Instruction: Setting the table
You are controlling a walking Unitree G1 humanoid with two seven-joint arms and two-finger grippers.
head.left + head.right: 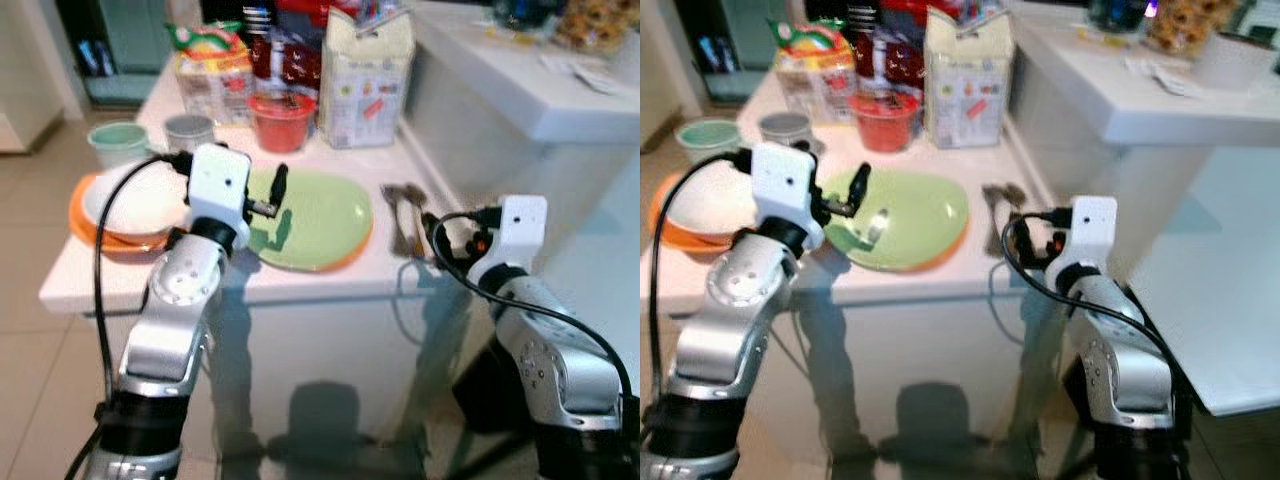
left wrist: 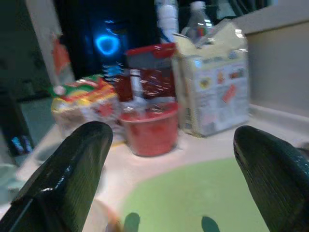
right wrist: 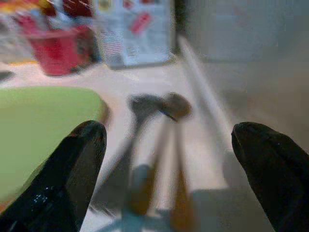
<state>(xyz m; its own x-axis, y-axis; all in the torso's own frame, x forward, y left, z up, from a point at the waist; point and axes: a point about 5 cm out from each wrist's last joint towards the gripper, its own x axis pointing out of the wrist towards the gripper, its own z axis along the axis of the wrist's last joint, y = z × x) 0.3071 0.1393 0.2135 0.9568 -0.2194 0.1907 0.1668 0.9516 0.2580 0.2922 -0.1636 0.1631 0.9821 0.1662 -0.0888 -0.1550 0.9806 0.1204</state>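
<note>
White table (image 1: 330, 280) before me: left gripper (image 1: 270, 200) spread over the green plate (image 1: 320, 215), right gripper (image 3: 169, 159) spread (blurry) facing the cutlery (image 1: 403, 215).

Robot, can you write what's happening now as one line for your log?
task: setting table | left gripper: open, over green plate | right gripper: open, near cutlery | holding: nothing

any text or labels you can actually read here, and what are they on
None can be read.
White carton: coloured print and a red label, too blurred.
Colourful snack bag: printing, no legible words.
Red-lidded container behind the red cup: pattern, no readable text.
Papers on the counter: too small.
Left tool and right tool: unmarked.
</note>
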